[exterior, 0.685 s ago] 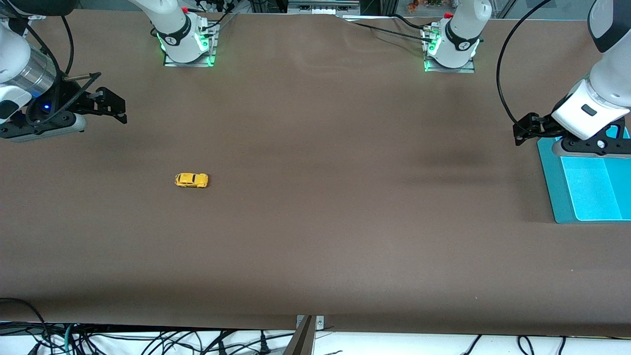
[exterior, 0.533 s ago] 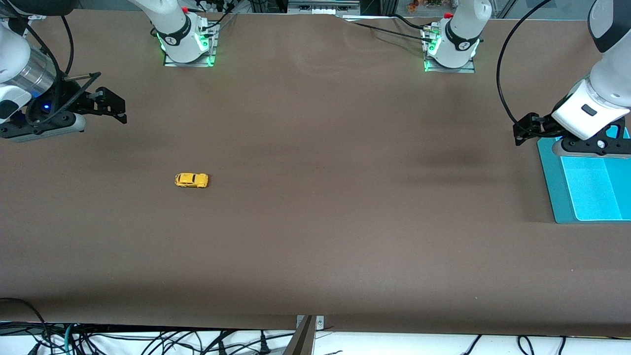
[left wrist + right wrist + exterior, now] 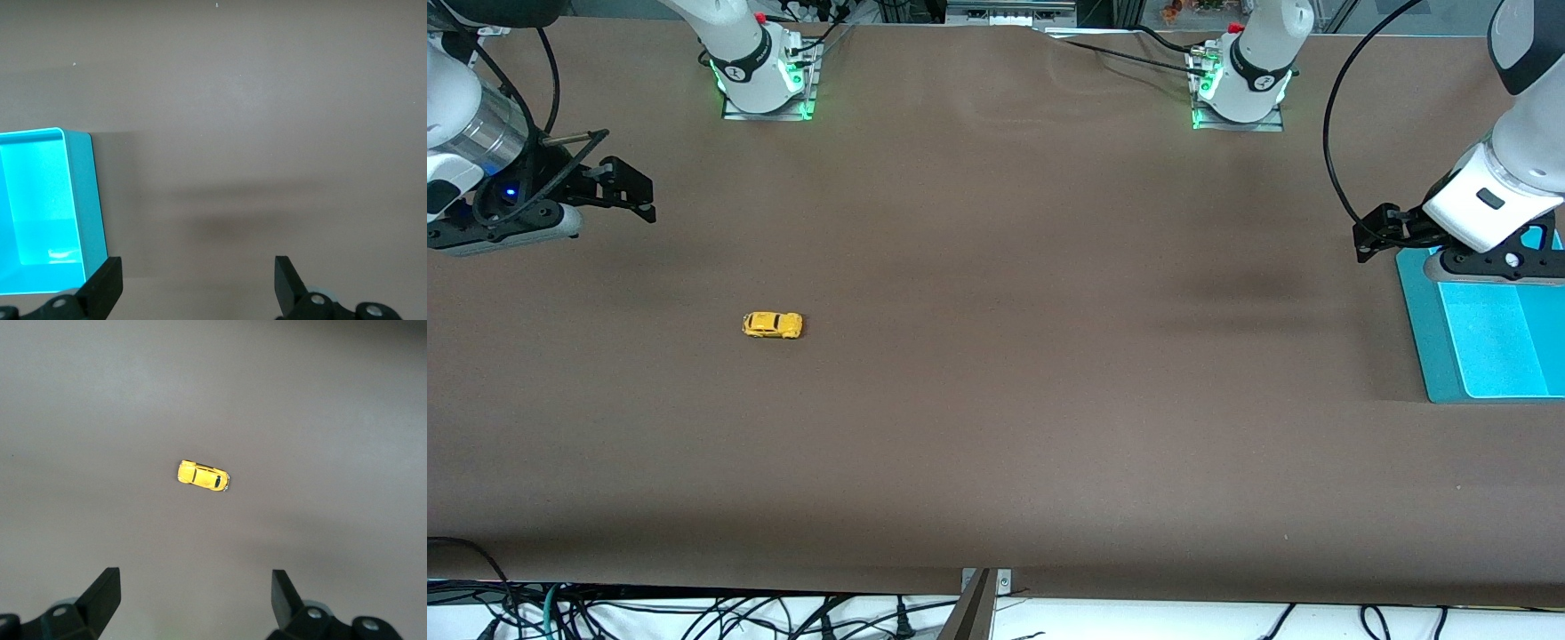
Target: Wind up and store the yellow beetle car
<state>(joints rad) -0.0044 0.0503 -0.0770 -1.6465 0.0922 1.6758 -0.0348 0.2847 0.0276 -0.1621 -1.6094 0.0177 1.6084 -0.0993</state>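
The yellow beetle car [image 3: 772, 324] sits alone on the brown table toward the right arm's end; it also shows in the right wrist view [image 3: 203, 475]. My right gripper [image 3: 636, 197] hangs open and empty above the table at the right arm's end, apart from the car; its open jaws show in its wrist view [image 3: 193, 593]. My left gripper [image 3: 1371, 233] hangs open and empty above the table beside the teal box [image 3: 1485, 329], and its jaws show in its wrist view [image 3: 199, 280].
The teal open box [image 3: 80, 193] stands at the left arm's end of the table. The two arm bases [image 3: 763, 67] [image 3: 1240, 80] stand along the table's edge farthest from the front camera. Cables hang below the table's nearest edge.
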